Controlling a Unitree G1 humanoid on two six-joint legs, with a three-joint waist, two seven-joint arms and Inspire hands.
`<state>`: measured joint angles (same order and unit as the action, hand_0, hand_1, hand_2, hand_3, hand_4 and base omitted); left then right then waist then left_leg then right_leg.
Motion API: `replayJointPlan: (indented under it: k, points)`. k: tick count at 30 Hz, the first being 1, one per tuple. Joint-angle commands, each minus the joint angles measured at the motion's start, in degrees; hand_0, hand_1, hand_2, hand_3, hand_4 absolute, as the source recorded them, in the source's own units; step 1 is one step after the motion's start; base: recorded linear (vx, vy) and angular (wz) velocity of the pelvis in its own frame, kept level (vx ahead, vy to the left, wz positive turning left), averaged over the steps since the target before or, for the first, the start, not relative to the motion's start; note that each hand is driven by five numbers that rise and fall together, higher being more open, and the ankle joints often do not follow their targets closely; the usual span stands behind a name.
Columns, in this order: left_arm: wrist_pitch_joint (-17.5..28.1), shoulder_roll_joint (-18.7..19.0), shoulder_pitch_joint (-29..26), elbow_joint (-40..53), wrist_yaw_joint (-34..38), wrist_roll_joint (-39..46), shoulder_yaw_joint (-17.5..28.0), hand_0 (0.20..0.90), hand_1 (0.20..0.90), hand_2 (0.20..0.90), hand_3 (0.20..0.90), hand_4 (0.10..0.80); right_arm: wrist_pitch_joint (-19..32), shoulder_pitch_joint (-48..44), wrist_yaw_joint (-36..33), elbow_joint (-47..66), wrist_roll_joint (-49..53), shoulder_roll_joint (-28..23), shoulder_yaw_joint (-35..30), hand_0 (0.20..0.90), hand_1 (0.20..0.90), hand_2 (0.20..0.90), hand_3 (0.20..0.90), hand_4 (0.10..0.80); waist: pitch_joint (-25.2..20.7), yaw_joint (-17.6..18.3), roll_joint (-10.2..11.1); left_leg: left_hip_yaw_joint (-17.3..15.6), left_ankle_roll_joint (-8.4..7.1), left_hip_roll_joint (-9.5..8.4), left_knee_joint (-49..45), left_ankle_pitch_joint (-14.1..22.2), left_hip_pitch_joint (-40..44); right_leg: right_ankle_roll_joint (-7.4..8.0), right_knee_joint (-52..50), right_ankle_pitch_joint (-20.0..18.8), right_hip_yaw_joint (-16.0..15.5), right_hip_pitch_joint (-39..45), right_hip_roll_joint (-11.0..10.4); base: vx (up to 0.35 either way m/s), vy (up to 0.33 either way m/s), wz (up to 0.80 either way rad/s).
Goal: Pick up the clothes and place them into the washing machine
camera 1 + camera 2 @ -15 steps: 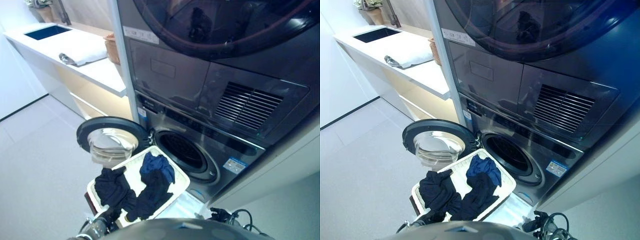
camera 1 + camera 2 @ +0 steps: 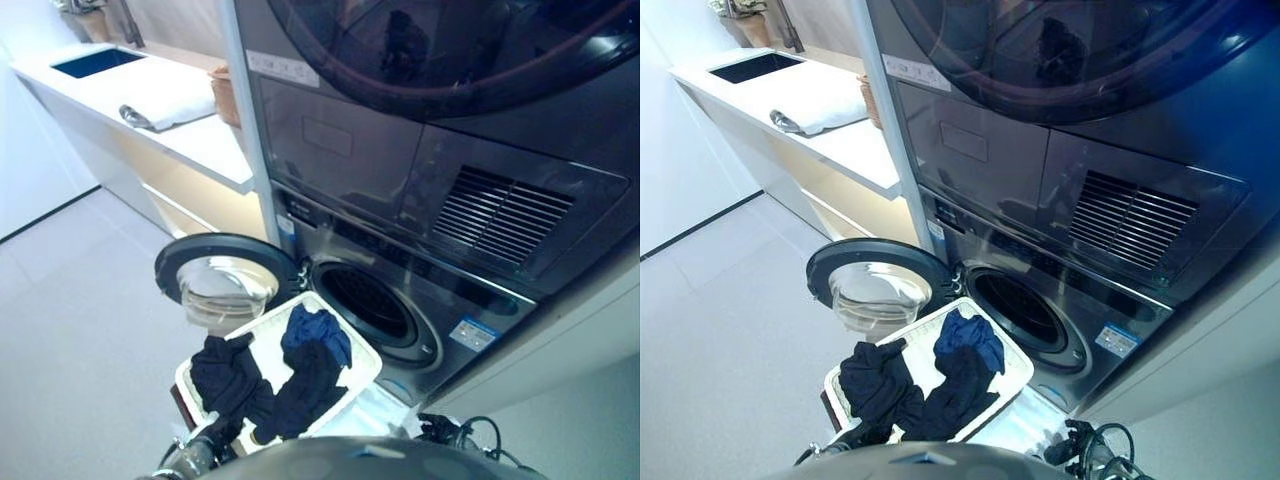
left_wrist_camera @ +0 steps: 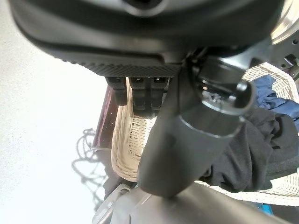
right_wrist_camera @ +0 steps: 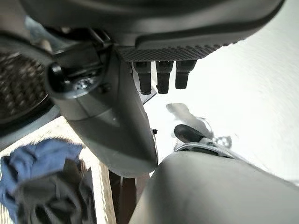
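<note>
A white woven basket (image 2: 1012, 372) is sitting on a dark stand right in front of the washing machine (image 2: 1060, 290). The clothes are lying inside the basket. A black piece of clothing (image 2: 875, 385) is hanging over the basket's left side, and another dark one (image 2: 958, 392) is lying in the middle. A blue piece of clothing (image 2: 968, 335) is lying at the end nearest the machine. None of the clothes are inside the machine.

The machine's round door (image 2: 875, 280) is standing wide open, swung out to the left. The dark round hole of the drum (image 2: 1025, 310) is showing just behind the basket. A second machine (image 2: 1070, 60) is stacked on top.

The left hand (image 3: 140, 88) is hanging above the basket's near rim, by the black clothing. Its fingers are pointing straight out and it is holding nothing. The right hand (image 4: 161, 77) is hanging over the floor beside the basket. Its fingers are straight too, and it is also holding nothing.

To the left, a white counter (image 2: 855, 145) is running along the wall. A folded white cloth (image 2: 820, 108) is lying on it, and a dark sink (image 2: 745, 68) is set in farther back.
</note>
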<state>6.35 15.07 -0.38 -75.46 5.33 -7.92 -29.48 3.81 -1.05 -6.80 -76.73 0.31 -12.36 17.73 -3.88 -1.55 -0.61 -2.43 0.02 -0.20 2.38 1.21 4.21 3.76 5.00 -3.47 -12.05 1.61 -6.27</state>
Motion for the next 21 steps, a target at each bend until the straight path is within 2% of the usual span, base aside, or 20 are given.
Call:
replayJointPlan:
  k: [1,4,11,21]
  points:
    - [2.59,-1.53,-3.01,-0.59,1.69,0.20,1.72,0.900,0.900,0.900,0.900,0.800,2.10,-1.77,-0.75,2.90,-1.63,-0.13,3.55,0.900,0.900,0.900,0.900,0.800,1.38,-0.55,1.37,3.69,0.33,-2.46,-0.31,-1.98,-5.68,2.69,-6.70,5.51,-1.05,0.01,-1.40,-0.025,-0.022,0.26]
    - [2.89,-0.72,-3.06,-0.30,2.06,0.41,1.79,0.900,0.900,0.900,0.900,0.800,2.61,-2.42,-1.17,6.24,-1.52,-0.74,4.29,0.900,0.900,0.900,0.900,0.800,1.99,-1.07,1.55,4.87,0.02,-2.63,0.04,-2.77,-6.53,2.67,-6.40,5.45,-2.60,-0.05,-1.41,-0.030,-0.027,0.30]
    - [4.01,2.30,-4.99,2.93,4.34,1.84,0.71,0.900,0.900,0.900,0.900,0.800,4.00,-7.40,-5.18,18.18,1.14,-4.35,3.07,0.900,0.900,0.900,0.900,0.800,5.27,-3.07,1.96,11.53,-1.64,-3.91,-0.05,-6.04,-12.88,2.03,-6.12,5.70,-9.65,-1.62,-1.46,-0.069,-0.047,0.61]
    - [4.25,3.86,-4.98,4.19,6.12,5.10,1.74,0.900,0.900,0.900,0.900,0.800,4.67,-17.98,-7.75,20.81,2.41,-5.90,6.11,0.900,0.900,0.900,0.900,0.800,8.50,-6.09,2.39,14.80,-2.48,-5.38,-0.46,-8.17,-18.14,1.33,-5.75,6.23,-12.76,-3.91,-1.09,-0.019,-0.025,0.44]
